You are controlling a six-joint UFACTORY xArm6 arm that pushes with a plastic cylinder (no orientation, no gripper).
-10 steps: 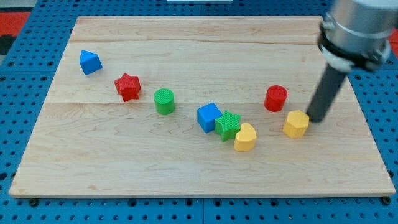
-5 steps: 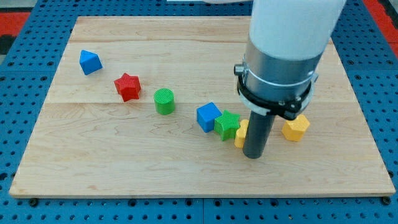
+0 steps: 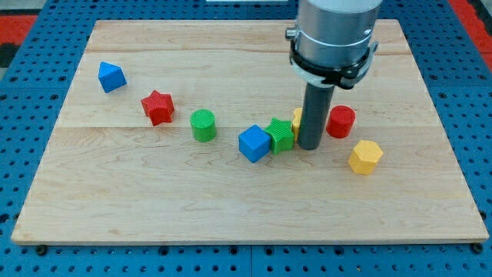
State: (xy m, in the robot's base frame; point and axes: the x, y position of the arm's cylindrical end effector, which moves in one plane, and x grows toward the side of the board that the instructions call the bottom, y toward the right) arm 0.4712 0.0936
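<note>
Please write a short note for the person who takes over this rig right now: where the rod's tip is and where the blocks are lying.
My tip is down on the wooden board, just right of the green star.
A yellow block is mostly hidden behind the rod; contact cannot be told.
The blue cube touches the green star's left side.
The red cylinder sits right of the rod, the yellow hexagon lower right, apart.
Further left: green cylinder, red star, blue block at upper left.

No text, label or number can be read anywhere. The wooden board [image 3: 231, 200] and the blocks carry no markings.
</note>
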